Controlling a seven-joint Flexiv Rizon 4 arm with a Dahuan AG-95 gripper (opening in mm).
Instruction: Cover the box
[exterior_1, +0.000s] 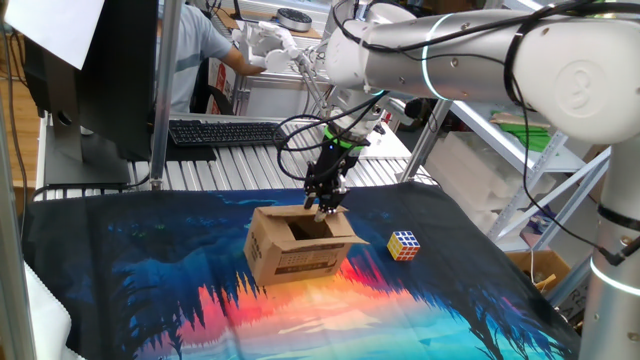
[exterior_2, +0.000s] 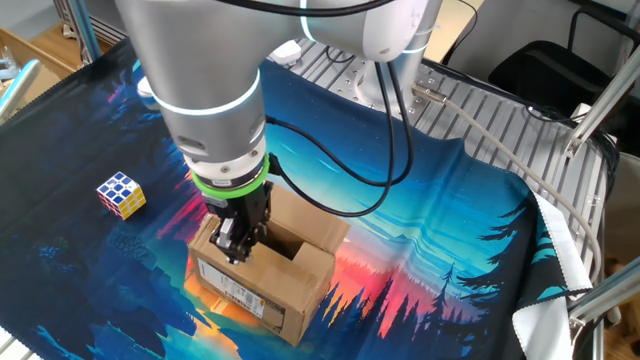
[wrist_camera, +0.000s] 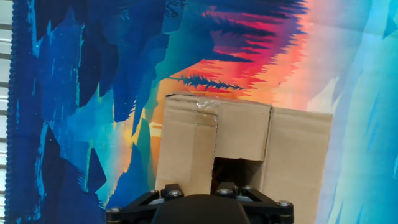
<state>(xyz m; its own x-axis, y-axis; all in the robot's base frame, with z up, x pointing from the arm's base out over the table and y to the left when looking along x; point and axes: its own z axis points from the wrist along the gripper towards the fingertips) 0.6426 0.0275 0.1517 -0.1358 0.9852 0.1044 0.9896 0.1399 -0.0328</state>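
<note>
The box (exterior_1: 298, 246) sits on the printed cloth (exterior_1: 150, 290) that covers the bench, with the Rubik's cube (exterior_1: 404, 244) lying apart from it on the same cloth. It is a small corrugated carton with dark print on one side, and by the look of it light and fairly stiff in the walls but easily bent along the flap creases, so the flaps should fold under a gentle push rather than need a hard squeeze. Most flaps already lie roughly flat across the top; a dark rectangular gap remains open near the middle, and inside that gap nothing can be made out. The pincer (exterior_2: 238, 243) points down at the box's top, right at the edge of the gap; it looks as if it rests on or just above a flap, but touch cannot be confirmed. Its fingers are dark and barely show in the hand view, but they stand apart with a gap between the tips, so they are not pinching a flap edge. The free flap edge beside the gap seems the best place to press or take hold.
</note>
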